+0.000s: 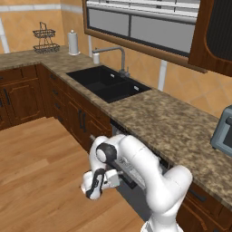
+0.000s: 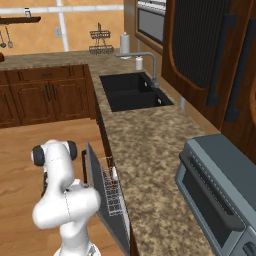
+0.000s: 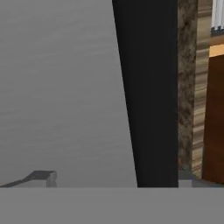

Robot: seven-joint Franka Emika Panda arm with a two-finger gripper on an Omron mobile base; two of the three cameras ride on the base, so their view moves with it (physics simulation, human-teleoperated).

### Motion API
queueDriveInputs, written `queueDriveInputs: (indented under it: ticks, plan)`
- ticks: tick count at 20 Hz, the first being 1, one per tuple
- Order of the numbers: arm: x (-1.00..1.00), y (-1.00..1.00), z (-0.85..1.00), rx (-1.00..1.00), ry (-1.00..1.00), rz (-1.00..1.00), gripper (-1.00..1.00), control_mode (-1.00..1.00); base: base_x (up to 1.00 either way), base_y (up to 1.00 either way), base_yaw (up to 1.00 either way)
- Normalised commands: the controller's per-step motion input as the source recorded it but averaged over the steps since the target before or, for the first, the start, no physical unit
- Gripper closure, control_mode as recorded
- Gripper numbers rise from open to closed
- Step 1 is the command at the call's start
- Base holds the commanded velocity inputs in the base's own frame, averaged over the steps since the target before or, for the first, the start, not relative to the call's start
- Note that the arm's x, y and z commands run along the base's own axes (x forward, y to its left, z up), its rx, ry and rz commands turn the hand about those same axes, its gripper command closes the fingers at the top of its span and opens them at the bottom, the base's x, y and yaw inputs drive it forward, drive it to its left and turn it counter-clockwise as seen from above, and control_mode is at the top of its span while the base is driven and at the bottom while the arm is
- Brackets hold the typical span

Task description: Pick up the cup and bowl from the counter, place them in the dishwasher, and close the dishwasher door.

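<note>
The dishwasher [image 1: 136, 168] sits under the counter [image 1: 172, 122], with its white wire rack [image 2: 112, 194] showing in the gap. The dishwasher door [image 2: 102, 200] stands partly shut, leaning out from the top. My gripper [image 1: 113, 179] hangs low in front of the door's outer face, open. In the hand view the grey dishwasher door [image 3: 65, 87] is very close. Its black bar handle [image 3: 148, 87] runs between my wide-apart fingertips [image 3: 43, 177], nearer the right one. My gripper [image 3: 114, 178] holds nothing. The cup and the bowl are out of view.
A black sink [image 1: 106, 81] with a faucet lies further left along the counter. A grey toaster oven [image 2: 220, 190] stands at the right. A paper towel roll [image 1: 73, 43] and a wire basket [image 1: 45, 41] sit in the far corner. Wooden floor [image 1: 41, 181] spreads left of the arm.
</note>
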Motion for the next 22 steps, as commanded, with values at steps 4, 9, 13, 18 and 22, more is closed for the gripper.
queueDriveInputs:
  ticks: [4, 9, 13, 18, 22]
  plan:
    - [0.46, -1.0, -0.01, 0.12, 0.01, 0.09, -1.0, -1.0, 0.0, 0.0, 0.0]
    - [0.54, -1.0, -0.02, 0.09, 0.01, 0.08, -1.0, -1.0, 0.0, 0.0, 0.0]
    - [0.72, -1.0, -0.03, 0.18, 0.0, 0.15, -1.0, -1.0, 0.0, 0.0, 0.0]
    - [0.34, -0.46, -0.1, 0.19, 0.0, 0.29, -1.0, -1.0, 0.0, 0.0, 0.0]
    - [0.56, -0.81, -0.34, 0.16, -0.21, 0.37, -1.0, -1.0, 0.0, 0.0, 0.0]
